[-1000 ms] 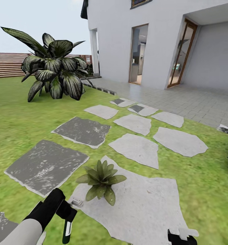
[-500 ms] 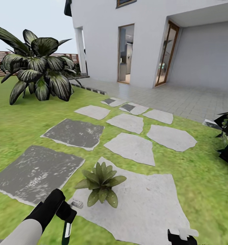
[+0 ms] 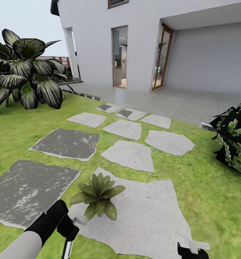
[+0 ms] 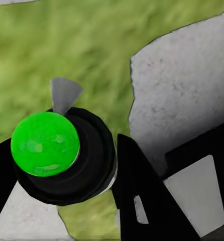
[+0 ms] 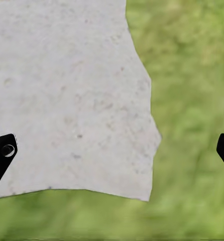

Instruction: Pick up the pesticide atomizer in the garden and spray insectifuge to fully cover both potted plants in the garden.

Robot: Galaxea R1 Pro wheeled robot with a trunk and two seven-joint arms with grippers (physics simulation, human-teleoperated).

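My left gripper is shut on the pesticide atomizer, whose dark green bottle with a white band hangs down to the head view's lower edge. In the left wrist view the atomizer is a black round body with a bright green end, held against a black finger. One potted plant, a low speckled rosette, sits on a large pale stepping stone, just beyond and right of the left gripper. My right gripper is low at the right. It is open and empty over the stone's edge and the grass.
Several grey stepping stones lead across the lawn to a paved terrace and a white house. A big dark-leaved bush stands far left. Another dark bush stands at the right edge.
The whole view has swung to the right, so the camera moved: the left bush slid toward the edge and the right bush came into view. Both arms hold the same pose.
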